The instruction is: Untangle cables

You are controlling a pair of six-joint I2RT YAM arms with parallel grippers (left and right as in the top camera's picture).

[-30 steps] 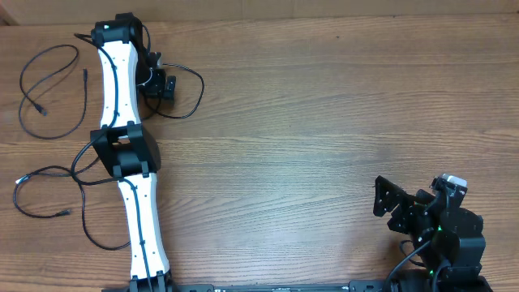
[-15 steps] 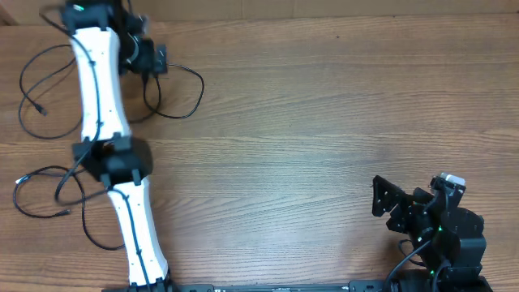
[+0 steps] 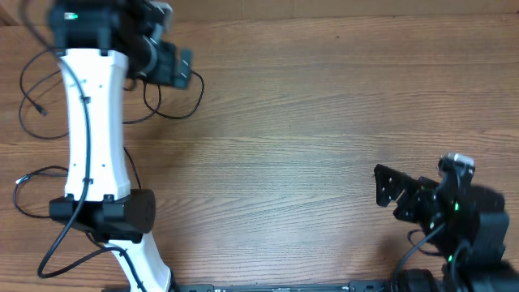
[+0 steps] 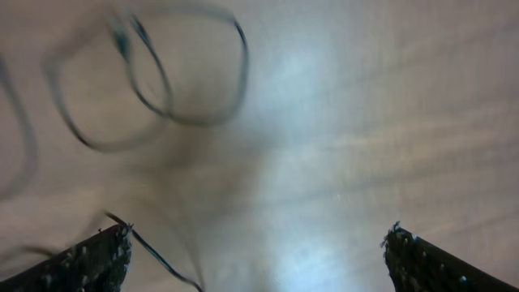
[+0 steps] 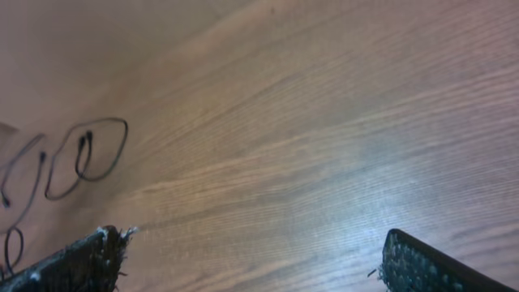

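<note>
Thin black cables lie on the wooden table at the left. One loop (image 3: 199, 94) curves just below my left gripper (image 3: 180, 66), which is open and raised at the far left. In the blurred left wrist view the same loops (image 4: 203, 120) lie ahead of the open fingers (image 4: 255, 243), and a thin strand (image 4: 158, 254) runs past the left fingertip. A second cable (image 3: 22, 81) lies at the far left edge and a third (image 3: 16, 199) lower left. My right gripper (image 3: 388, 188) is open and empty at the near right (image 5: 251, 247).
The white left arm (image 3: 93, 122) stretches from the front edge up across the left cables and hides parts of them. The right wrist view shows bare wood with the cable loops (image 5: 85, 158) far off at its left.
The left arm has lifted and swung, carrying its gripper up and slightly right above the loop. The right arm has risen a little. The cables lie as before.
</note>
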